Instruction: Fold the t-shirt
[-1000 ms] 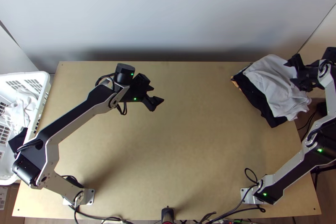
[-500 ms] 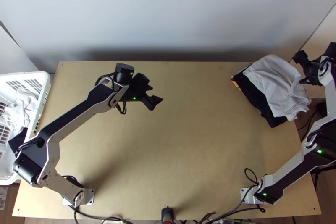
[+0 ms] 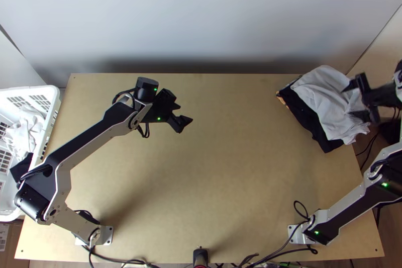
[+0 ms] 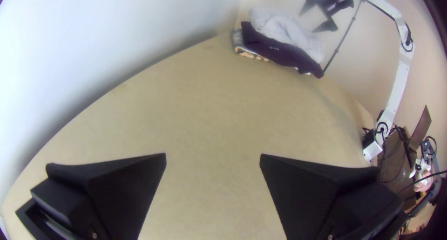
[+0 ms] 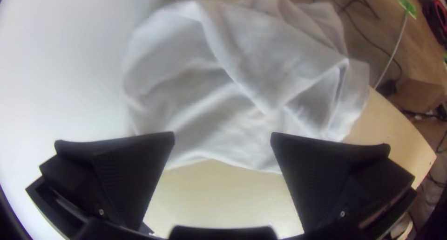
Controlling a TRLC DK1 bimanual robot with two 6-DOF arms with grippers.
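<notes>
A light grey cloth (image 3: 326,98), loosely bunched, lies on top of a stack of folded dark cloth (image 3: 305,117) at the table's far right corner. Over the grey cloth's right part is my right gripper (image 3: 356,98), open; in the right wrist view the wrinkled grey cloth (image 5: 242,81) lies beyond my right gripper (image 5: 222,135), with nothing between its fingers. My left gripper (image 3: 183,114) stands open over the left half of the table. In the left wrist view, bare tabletop lies between the fingers of my left gripper (image 4: 213,156).
A white laundry basket (image 3: 53,98) with white cloth (image 3: 25,129) inside stands at the table's left edge. Behind the table rises a pale wall (image 3: 201,16). Bare wood (image 3: 226,167) spreads across the table's middle. Cables run along the near edge.
The right gripper first drew off toward the far right, then came back and nearer, over the grey cloth's right part. The left gripper shifted very slightly left. The stack stayed in place.
</notes>
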